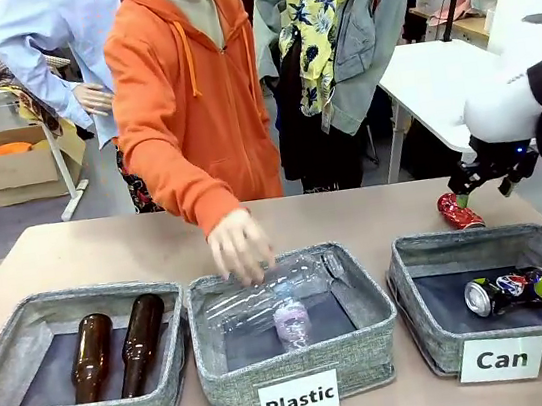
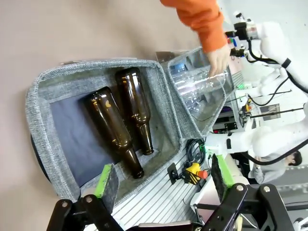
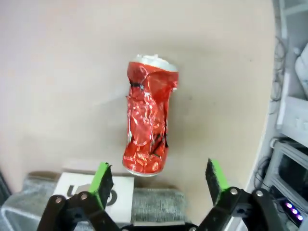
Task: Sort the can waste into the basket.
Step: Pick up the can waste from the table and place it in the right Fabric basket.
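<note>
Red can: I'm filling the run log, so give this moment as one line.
right hand: open, above crushed red can | red can: on table behind Can basket | dark can: in basket | left hand: open

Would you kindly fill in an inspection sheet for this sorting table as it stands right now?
Surface: beige table carrying three grey bins in a row.
Job's things: dark printed can lies in the Can basket; crushed red can lies on the table behind that basket.
Clutter: two brown bottles in the Bottle bin; clear plastic bottles in the Plastic bin, where a person's hand is on one.
Grippers: right gripper open, above the red can, not touching; left gripper open, above the Bottle bin.
Cables: black cables past the table edge in the left wrist view.
Surroundings: cardboard box, white side table.
</note>
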`<action>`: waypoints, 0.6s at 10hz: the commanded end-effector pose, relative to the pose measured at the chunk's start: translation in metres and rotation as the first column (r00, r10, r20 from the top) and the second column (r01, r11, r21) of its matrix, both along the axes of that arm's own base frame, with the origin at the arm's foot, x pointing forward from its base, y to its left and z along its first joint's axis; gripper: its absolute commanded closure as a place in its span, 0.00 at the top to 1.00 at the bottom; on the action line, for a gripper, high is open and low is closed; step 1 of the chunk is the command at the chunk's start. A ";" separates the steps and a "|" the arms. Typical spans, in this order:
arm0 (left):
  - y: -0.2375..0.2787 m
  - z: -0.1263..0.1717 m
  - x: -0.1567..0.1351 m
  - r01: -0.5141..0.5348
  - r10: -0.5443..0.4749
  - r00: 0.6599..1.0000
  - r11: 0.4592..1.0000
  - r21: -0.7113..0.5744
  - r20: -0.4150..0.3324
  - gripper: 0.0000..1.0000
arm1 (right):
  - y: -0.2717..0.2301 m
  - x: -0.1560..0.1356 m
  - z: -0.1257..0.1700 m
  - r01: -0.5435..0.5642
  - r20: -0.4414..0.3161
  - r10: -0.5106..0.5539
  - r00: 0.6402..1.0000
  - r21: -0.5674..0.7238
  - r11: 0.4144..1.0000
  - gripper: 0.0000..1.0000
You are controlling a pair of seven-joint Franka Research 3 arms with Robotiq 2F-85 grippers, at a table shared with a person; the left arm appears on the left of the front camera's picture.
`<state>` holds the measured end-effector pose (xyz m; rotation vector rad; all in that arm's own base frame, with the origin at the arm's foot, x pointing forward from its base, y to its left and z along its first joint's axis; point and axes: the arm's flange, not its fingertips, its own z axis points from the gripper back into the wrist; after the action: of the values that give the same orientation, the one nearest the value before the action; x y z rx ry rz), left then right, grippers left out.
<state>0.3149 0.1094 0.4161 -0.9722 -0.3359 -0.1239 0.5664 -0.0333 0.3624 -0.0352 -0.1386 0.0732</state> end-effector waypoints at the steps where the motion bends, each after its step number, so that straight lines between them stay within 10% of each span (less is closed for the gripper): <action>1: 0.003 0.000 -0.003 0.013 -0.013 1.000 1.000 0.005 0.009 1.00 | -0.003 0.023 -0.005 -0.065 -0.019 0.067 0.998 0.082 0.995 1.00; 6: 0.003 0.000 -0.003 0.013 -0.013 1.000 1.000 0.005 0.009 1.00 | 0.003 0.047 -0.046 -0.033 -0.089 0.043 0.995 0.118 0.992 1.00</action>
<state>0.3149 0.1094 0.4161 -0.9721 -0.3360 -0.1240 0.6046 -0.0314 0.3144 0.0662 -0.0533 0.1057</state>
